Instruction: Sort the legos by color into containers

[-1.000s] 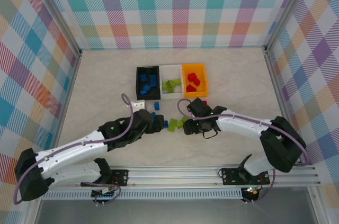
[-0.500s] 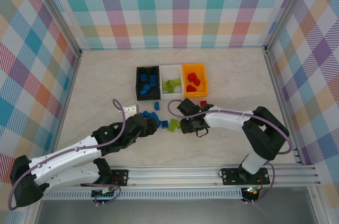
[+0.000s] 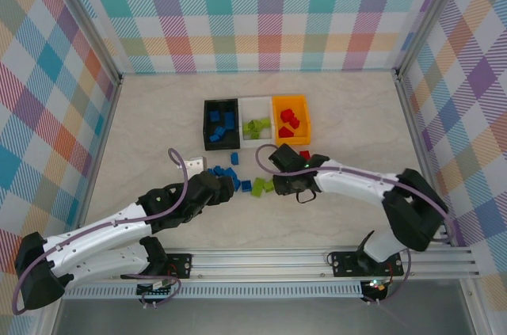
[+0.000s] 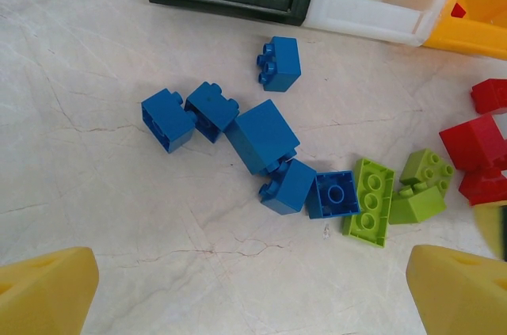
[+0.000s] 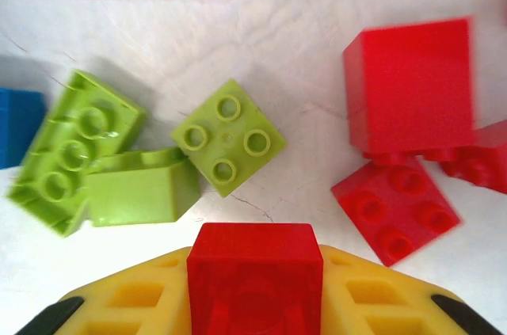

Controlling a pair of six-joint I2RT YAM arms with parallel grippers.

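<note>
While your right gripper (image 3: pixel 279 184) is pinched shut on a red lego (image 5: pixel 255 270), it sits low over the loose pile on the worktop (image 3: pixel 158 113), in front of the bins. Past that held piece, the right wrist view shows you a lime green square lego (image 5: pixel 228 137) studs-up, a long green plate (image 5: pixel 75 149) touching a green block on its side (image 5: pixel 142 186), and three more red legos (image 5: pixel 409 85) to the right.

Your left gripper (image 3: pixel 230 189) is spread wide and holds nothing. Its yellow fingertips (image 4: pixel 43 291) frame a cluster of loose blue legos (image 4: pixel 263 135) that touch one another in a loose chain. One single blue block (image 4: pixel 280 63) lies apart, nearer the bins.

At the back, three bins stand side by side and touching: the black bin (image 3: pixel 222 101) holds blue pieces, the white bin (image 3: pixel 255 100) holds green, and the orange bin (image 3: pixel 291 98) holds red.
</note>
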